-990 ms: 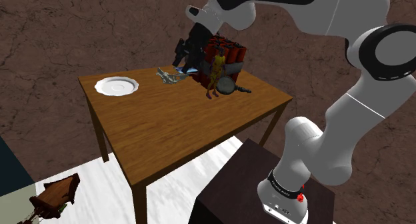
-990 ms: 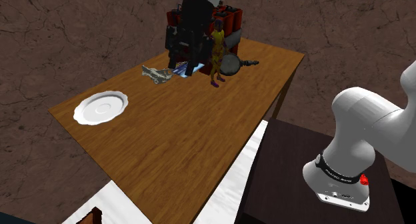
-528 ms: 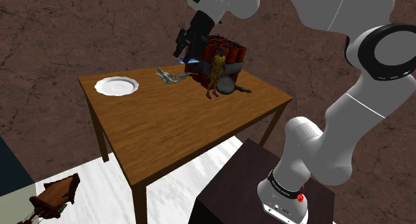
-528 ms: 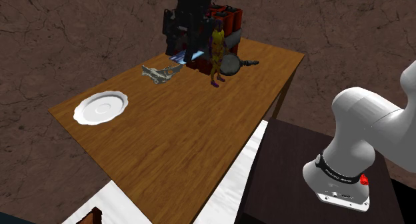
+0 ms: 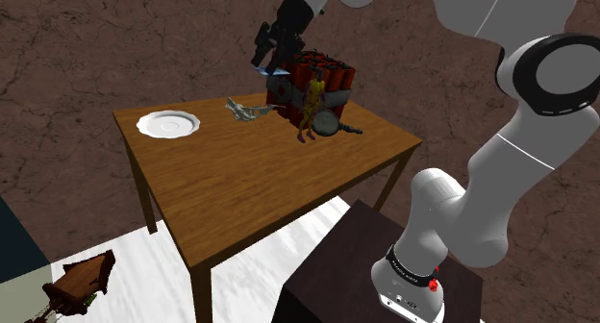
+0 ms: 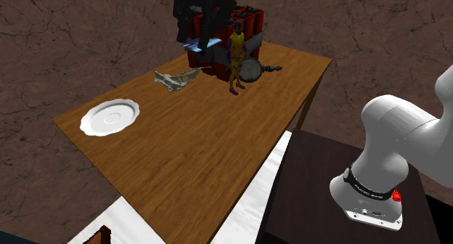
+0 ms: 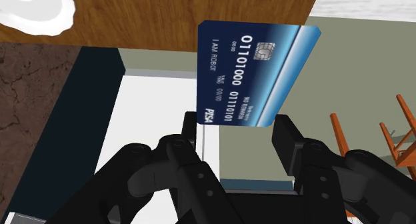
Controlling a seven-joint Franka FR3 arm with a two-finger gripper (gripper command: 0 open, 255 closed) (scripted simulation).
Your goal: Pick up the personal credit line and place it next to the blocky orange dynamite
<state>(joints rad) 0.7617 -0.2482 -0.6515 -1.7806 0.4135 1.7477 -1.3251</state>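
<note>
A dark blue credit card (image 7: 253, 73) with a chip and white numbers is clasped at its lower edge between my gripper's (image 7: 237, 133) two black fingers. In the shoulder view the gripper (image 5: 272, 60) hangs above the table's far side, just left of the red dynamite bundle (image 5: 325, 81), with the card (image 5: 278, 72) showing pale blue under it. The second exterior view shows the gripper (image 6: 199, 38) with the card (image 6: 195, 46) in the air in front of the dynamite (image 6: 245, 23).
On the wooden table (image 5: 240, 186) are a white plate (image 5: 169, 124), a silvery object (image 5: 245, 110), a yellow figurine (image 5: 309, 107) and a black round tool (image 5: 330, 125), the last two close to the dynamite. The dark stand (image 5: 337, 273) is at lower right.
The gripper has risen from near the tabletop beside the dynamite, carrying the card up with it. Nothing else on the table has moved.
</note>
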